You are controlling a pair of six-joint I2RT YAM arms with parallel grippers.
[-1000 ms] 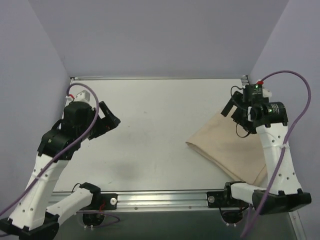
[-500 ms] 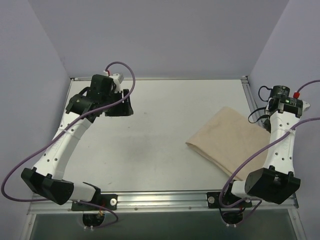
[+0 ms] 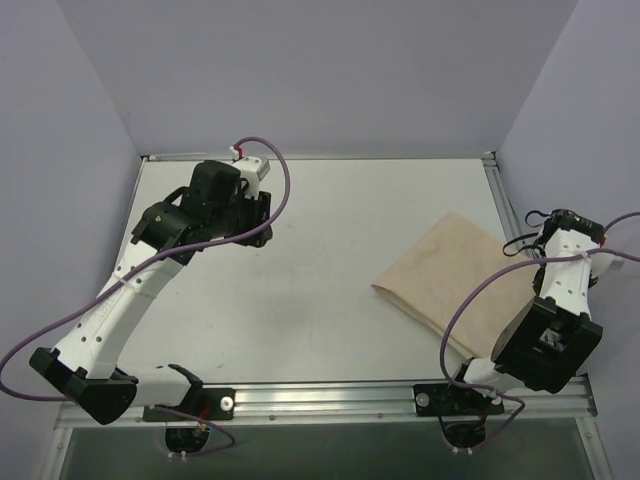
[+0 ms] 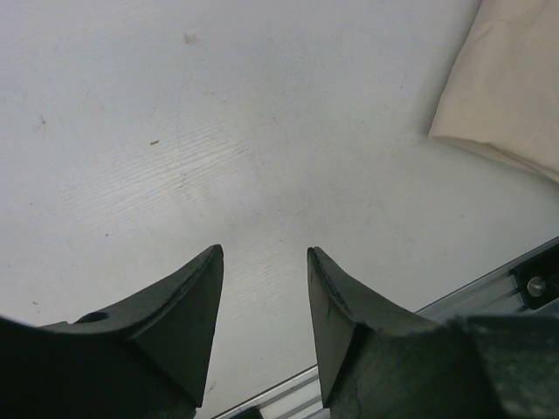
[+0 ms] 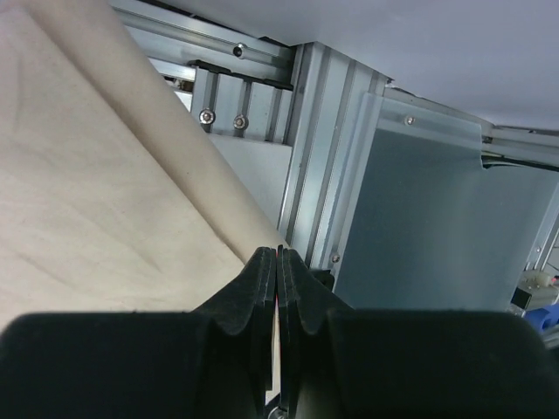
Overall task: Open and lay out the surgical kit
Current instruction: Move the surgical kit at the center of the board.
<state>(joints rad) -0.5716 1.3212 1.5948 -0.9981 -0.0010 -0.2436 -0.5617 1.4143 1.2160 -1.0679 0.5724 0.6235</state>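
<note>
1. The cloth wrap (image 3: 455, 290) lies folded shut, its edge at the tips of the closed right end effector (image 5: 277, 259); whether it is pinched is unclear.
2. The left end effector (image 4: 265, 262) stands parted and empty, with the wrap well ahead-right of it.
3. Unfolding and laying out all remain.

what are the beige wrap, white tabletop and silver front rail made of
The large beige folded wrap looks like matte woven cloth: soft rounded fold, no shine. The flat white tabletop seems a hard smooth sheet, perhaps laminate or painted metal, finely scuffed. The silver grooved front rail looks like bare aluminium extrusion with bolt heads.
</note>
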